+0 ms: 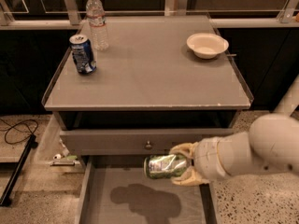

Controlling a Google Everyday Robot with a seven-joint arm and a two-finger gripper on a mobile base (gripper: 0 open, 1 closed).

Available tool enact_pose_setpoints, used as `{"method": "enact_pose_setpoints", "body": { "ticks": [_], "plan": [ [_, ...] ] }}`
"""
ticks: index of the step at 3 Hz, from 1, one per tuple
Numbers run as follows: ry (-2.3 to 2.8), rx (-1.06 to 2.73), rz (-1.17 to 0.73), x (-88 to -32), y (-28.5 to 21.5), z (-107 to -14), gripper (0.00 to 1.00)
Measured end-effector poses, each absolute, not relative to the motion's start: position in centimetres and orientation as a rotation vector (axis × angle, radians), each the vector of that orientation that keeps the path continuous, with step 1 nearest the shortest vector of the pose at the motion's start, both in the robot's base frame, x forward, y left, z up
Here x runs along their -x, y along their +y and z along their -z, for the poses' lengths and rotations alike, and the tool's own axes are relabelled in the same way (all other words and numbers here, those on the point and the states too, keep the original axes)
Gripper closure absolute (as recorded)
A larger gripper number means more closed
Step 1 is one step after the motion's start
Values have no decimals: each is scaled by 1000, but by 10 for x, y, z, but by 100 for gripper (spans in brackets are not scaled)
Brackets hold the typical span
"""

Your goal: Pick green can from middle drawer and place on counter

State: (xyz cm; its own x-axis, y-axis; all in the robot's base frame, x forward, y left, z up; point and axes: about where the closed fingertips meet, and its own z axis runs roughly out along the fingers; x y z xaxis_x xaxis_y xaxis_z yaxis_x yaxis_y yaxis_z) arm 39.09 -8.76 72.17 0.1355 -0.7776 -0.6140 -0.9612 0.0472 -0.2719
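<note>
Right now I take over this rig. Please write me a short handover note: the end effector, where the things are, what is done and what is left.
End effector: closed on the green can, at the lower right, over the open drawer.
Green can: held on its side, clear of the middle drawer floor; its shadow lies below it.
Counter: holds a blue can and a water bottle at the back left, and a bowl at the back right; the middle and front are bare.
Done: can grasped and lifted.
Left: raise it and set it on the counter.

A cream hand (177, 165) above the grey middle drawer (100, 197) clasps the green can (162, 166). The grey counter (149, 76) carries a blue can (82, 54) and a cream bowl (207, 45).
</note>
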Motion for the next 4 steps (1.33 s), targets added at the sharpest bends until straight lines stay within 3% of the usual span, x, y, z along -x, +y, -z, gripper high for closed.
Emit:
{"method": "enact_pose_setpoints", "body": {
  "ticks": [1,4],
  "plan": [
    [1635,1763,-264,-406,-98,-814,100],
    [1591,1730,-217,-435,-99,-841,100]
  ]
}}
